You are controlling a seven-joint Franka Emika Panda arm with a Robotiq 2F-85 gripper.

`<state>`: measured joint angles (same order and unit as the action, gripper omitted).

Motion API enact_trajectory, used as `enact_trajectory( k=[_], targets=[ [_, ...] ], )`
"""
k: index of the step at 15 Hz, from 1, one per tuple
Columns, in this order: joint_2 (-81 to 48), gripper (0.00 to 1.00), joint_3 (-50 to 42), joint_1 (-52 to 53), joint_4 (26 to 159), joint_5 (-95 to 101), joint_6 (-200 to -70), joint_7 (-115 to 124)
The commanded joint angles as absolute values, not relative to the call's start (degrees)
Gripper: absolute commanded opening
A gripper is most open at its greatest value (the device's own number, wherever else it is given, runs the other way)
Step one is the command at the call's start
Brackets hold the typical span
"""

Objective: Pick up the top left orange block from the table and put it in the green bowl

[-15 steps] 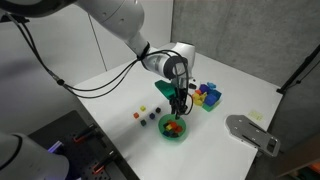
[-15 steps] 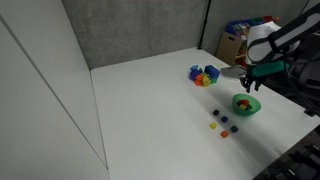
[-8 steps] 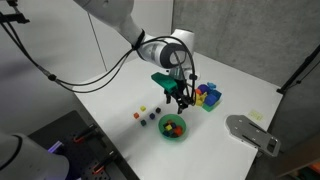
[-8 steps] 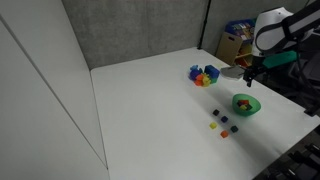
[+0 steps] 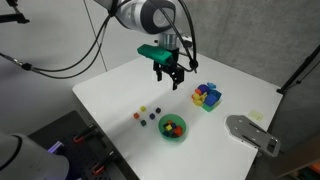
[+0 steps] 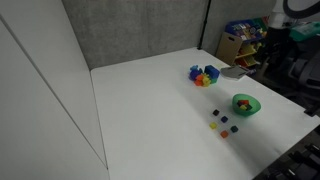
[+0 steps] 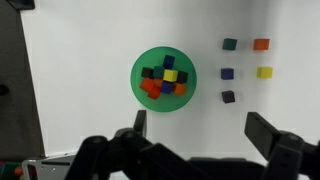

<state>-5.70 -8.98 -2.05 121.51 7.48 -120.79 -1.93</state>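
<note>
The green bowl [image 7: 141, 58] sits on the white table, also visible in both exterior views [image 5: 174, 135] [image 6: 246, 110]. Several tiny cubes lie inside it, among them orange-red cubes [image 7: 151, 88], a yellow one and dark ones. I cannot tell which of these is the top left orange block. One more orange cube [image 7: 261, 44] rests on the table beside the bowl. My gripper [image 7: 200, 125] hangs high above the table [image 5: 170, 80], open, with nothing between its fingers. The bowl lies well below it.
Loose cubes stand in a small grid by the bowl: dark green [image 7: 230, 44], purple [image 7: 227, 73], yellow [image 7: 264, 72] and a dark one [image 7: 228, 96]. A blue, yellow and red block cluster [image 5: 207, 96] sits farther back. A grey device [image 5: 250, 131] lies at the table's edge.
My gripper was low over the green bowl a second ago with its jaws about half open. It has opened wide and risen far above the table, away from the bowl.
</note>
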Motion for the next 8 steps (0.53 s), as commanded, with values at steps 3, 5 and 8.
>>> enact_trajectory(
  k=[3,5,8],
  targets=[
    [10.4,1.0,-6.9,-3.1,130.4,4.4,-117.7,-3.6],
    [14.7,1.0,-6.6,-3.0,132.6,4.2,-116.0,-3.0],
    [19.8,1.0,-6.2,-3.0,135.8,4.3,-114.7,-2.3]
  ],
)
